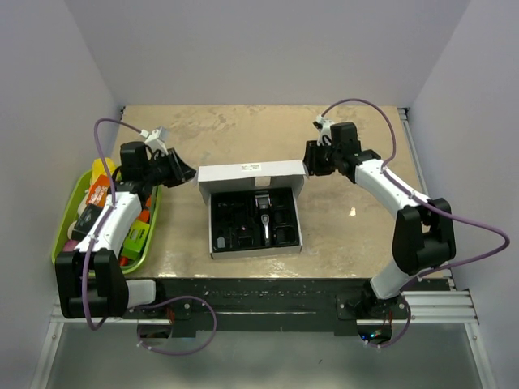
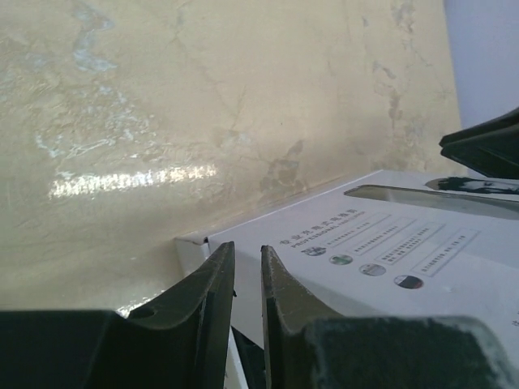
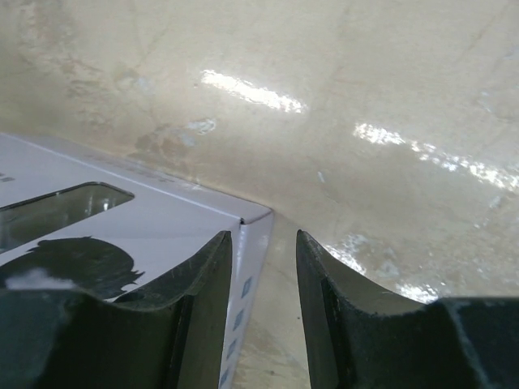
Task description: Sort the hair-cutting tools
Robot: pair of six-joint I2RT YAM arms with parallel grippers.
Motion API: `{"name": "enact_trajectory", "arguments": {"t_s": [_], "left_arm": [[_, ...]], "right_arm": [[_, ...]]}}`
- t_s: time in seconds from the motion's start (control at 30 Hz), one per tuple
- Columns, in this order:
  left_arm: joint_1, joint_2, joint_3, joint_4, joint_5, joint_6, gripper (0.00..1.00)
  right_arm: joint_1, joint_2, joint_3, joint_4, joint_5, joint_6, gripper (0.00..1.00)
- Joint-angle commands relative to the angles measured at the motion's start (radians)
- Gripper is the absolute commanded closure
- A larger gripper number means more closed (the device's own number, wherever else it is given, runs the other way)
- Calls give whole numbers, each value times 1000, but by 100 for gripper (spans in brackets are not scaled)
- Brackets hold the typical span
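One hair clipper (image 1: 264, 219), one white box (image 1: 250, 177) and one green tray (image 1: 68, 212).

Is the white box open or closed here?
Open: the white box has its lid flipped back, exposing the hair clipper in the black insert.

A robotics lab test cell: plain white walls (image 1: 268, 49) box in a mottled beige bench (image 1: 243, 134) on three sides; the left arm (image 1: 109, 223) and right arm (image 1: 393, 190) are bolted to a black rail (image 1: 268, 304) along the bench's near edge; purple cables (image 1: 361, 101) loop off both; bare aluminium framing (image 1: 442, 304) runs beneath.
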Motion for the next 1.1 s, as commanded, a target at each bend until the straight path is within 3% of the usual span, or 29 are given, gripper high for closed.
{"name": "enact_trajectory", "arguments": {"t_s": [0.0,1.07], "left_arm": [[-1,-30,32,-97,-66,34,76],[-28,-113,-112,-152,84,70,75]], "right_arm": [[5,-45,11,-50,96,-32,59],[94,-124,-86,-95,74,-32,58]]}}
